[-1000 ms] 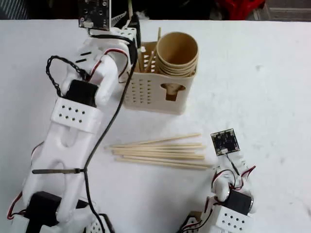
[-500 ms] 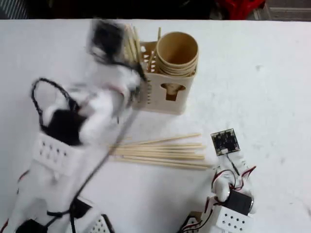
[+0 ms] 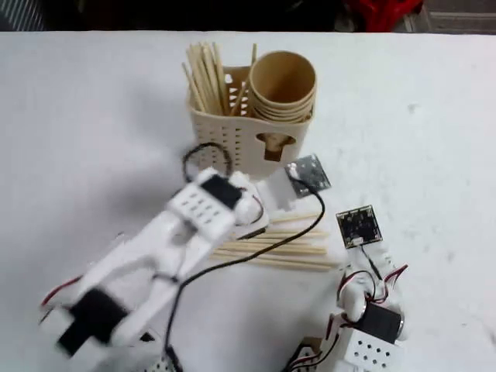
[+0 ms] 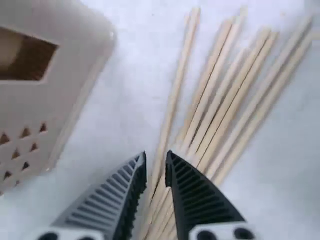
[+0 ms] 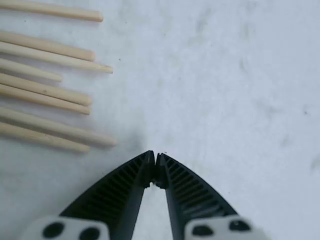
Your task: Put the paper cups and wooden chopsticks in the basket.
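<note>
Up at the far side of the table [image 3: 418, 139] stands the basket [image 3: 232, 147], a pale box with slotted walls. Nested cups [image 3: 283, 81] fill one side of it, mouths up, and a bundle [image 3: 205, 74] of wooden sticks leans upright in the other side, its tips fanning above the rim. Nearer the arms, loose chopsticks [image 3: 298, 254] lie flat on the table in a rough row, mostly parallel and touching one another, just in front of the basket but apart from it. The left arm [image 3: 174, 240] stretches across the table over part of that row, its wrist between row and basket. From its own wrist, the left end effector [image 4: 156, 156] hangs just above the chopsticks with its dark jaws parted by a narrow gap. A stick runs under that gap, and whether the jaws touch it cannot be told. A basket corner sits close beside it. The right end effector [image 5: 154, 156] is pressed together, tips meeting, holding nothing, low over bare table just past the chopsticks' ends. The right arm [image 3: 364, 310] sits folded at the near edge.
</note>
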You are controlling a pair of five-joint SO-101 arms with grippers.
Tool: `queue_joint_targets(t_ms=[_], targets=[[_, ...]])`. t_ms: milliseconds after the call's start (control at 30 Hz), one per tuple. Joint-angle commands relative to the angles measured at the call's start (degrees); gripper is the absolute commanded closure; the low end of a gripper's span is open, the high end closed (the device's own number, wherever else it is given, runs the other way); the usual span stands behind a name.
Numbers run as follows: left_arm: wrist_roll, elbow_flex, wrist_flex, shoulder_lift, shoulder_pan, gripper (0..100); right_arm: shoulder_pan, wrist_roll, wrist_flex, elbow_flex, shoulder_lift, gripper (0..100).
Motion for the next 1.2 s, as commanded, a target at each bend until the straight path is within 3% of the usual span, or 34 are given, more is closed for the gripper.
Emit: queue_joint_targets(t_ms=[0, 200, 833, 1033, 1167], targets=[[-4.57, -9.05, -1.32, 14.55, -0.31, 91, 0.31, 0.26, 0.22, 0.35, -0.48, 98.3], [-5.89, -13.45, -1.23, 22.2, -0.92, 91, 0.31, 0.26, 0.22, 0.35, -0.48, 98.3], [-5.98, -13.45, -1.76, 23.52, -5.58, 86, 0.31, 0.26, 0.22, 0.35, -0.48, 98.3], [-6.15, -20.22, 0.7, 30.81, -6.11, 86, 0.31, 0.26, 0.22, 0.35, -0.48, 98.3], [-6.24, -23.38, 2.99, 33.1, -6.11, 96, 0.31, 0.26, 0.22, 0.35, -0.48, 98.3]])
